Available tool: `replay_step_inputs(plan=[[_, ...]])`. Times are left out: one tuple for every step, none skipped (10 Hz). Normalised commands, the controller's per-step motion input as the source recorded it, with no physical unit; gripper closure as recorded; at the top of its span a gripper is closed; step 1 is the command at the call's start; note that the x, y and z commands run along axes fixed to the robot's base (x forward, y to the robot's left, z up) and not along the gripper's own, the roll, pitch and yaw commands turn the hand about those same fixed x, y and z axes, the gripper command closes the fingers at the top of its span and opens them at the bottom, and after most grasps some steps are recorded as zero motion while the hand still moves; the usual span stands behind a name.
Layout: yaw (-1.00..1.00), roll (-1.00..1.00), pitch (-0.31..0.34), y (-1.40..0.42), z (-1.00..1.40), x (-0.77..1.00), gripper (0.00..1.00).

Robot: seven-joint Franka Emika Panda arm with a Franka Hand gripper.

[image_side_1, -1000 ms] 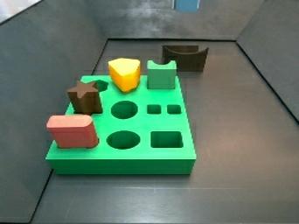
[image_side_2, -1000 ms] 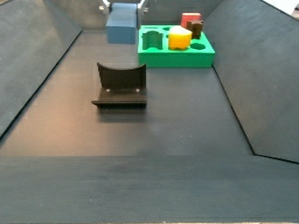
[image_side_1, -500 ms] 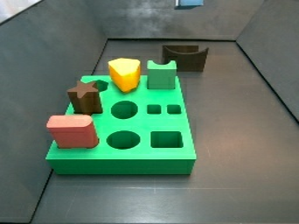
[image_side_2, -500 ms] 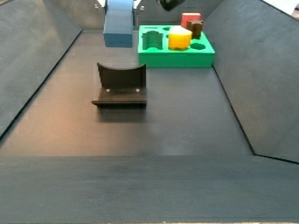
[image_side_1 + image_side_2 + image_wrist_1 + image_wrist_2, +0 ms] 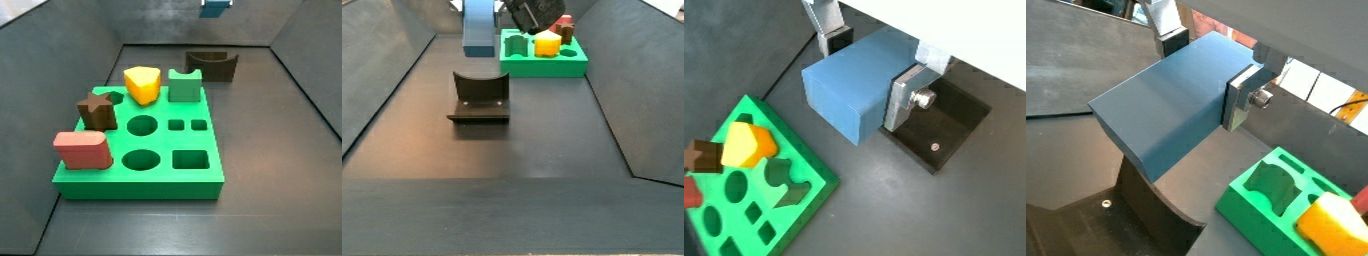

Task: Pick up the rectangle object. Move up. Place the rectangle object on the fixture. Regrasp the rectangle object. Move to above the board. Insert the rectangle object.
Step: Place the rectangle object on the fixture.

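We can read no text, label, brand, number or sign in any view. The block held between the gripper fingers has plain blue faces in both wrist views, and the silver finger plates carry only a bolt. The board and the pieces on it are unmarked, and so is the fixture. The grey floor and walls bear no writing that we can make out.
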Motion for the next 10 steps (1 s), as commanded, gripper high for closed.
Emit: replay_step_inputs(plan=[[-0.11,-0.24,0.070,0.03,-0.01,0.07,1.00],[-0.15,-1.00,0.192,0.13,-1.00,0.13,1.00],[-0.17,-1.00,0.183,0.14,-1.00,0.14,1.00],[-0.20,-0.99,0.201,0.14,-1.00,0.15,1.00],[-0.20,-0.83,0.169,0.14,-1.00,0.17,1.00],[-0.21,-0.67,0.131,0.14,-1.00,0.18,1.00],[-0.21,-0.45,0.086,0.14,-1.00,0.19,1.00],[-0.20,-0.30,0.061,0.14,-1.00,0.20,1.00],[-0.19,-0.24,0.035,0.14,-1.00,0.20,1.00],[-0.16,-0.18,-0.008,0.12,-0.81,0.17,1.00]])
